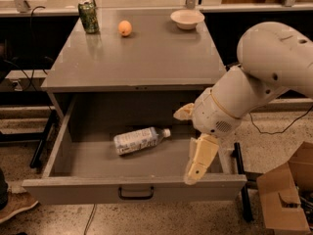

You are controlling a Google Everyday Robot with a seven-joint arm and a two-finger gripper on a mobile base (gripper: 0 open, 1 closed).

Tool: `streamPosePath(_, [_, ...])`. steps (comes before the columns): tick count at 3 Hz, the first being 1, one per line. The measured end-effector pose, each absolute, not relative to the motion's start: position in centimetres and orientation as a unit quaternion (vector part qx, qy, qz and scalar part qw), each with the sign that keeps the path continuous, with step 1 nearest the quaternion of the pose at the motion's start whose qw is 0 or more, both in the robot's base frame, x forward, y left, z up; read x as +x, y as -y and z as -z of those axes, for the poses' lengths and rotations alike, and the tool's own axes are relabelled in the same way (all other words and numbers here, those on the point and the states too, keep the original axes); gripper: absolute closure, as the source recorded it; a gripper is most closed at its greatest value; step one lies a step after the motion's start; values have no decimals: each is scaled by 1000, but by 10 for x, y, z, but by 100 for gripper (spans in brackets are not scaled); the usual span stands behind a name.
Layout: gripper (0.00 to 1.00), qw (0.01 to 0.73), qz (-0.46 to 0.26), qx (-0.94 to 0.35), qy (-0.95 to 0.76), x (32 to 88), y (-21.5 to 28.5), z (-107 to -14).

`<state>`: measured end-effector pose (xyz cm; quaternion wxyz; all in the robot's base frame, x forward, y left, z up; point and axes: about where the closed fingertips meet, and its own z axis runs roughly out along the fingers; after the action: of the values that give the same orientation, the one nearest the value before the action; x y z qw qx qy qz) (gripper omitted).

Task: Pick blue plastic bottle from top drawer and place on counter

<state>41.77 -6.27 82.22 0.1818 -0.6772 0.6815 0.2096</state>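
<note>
The blue plastic bottle (pixel 137 140) lies on its side on the floor of the open top drawer (pixel 132 190), white cap pointing right. My gripper (pixel 184 148) hangs over the right part of the drawer, a little to the right of the bottle and not touching it. Its cream fingers are spread apart with nothing between them: one fingertip (pixel 191 176) is low near the drawer's front panel, the other is up near the drawer's back. The grey counter (pixel 142 58) is above and behind the drawer.
On the counter's far edge stand a green drink can (pixel 89 16), an orange fruit (pixel 125 28) and a white bowl (pixel 187 18). A cardboard box (pixel 283 195) sits on the floor at the right. A shoe (pixel 12 204) shows at the lower left.
</note>
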Motion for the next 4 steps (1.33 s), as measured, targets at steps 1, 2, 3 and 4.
streamPosePath(1, [0,186,-218,-686,-669,444,46,-796])
streamPosePath(2, [0,184,-214,-688,-668,466,30,-767])
streamPosePath(3, [0,192,-208,-672,-685,484,19,-742])
streamPosePath(4, [0,214,-205,-648,-701,506,7,-720])
